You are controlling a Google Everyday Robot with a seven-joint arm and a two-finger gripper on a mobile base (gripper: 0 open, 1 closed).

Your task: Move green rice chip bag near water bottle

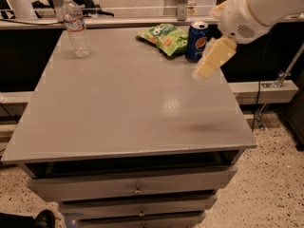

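The green rice chip bag lies flat at the back of the grey table, right of centre, touching or nearly touching the blue Pepsi can to its right. The water bottle stands upright at the back left corner, well apart from the bag. My gripper hangs over the table's right back part, just right of the can and above the table top. It is open and empty; one cream finger points down and left.
A blue Pepsi can stands upright between the bag and my gripper. The table has drawers at the front. A ledge with railing runs behind the table. The floor at the right is speckled.
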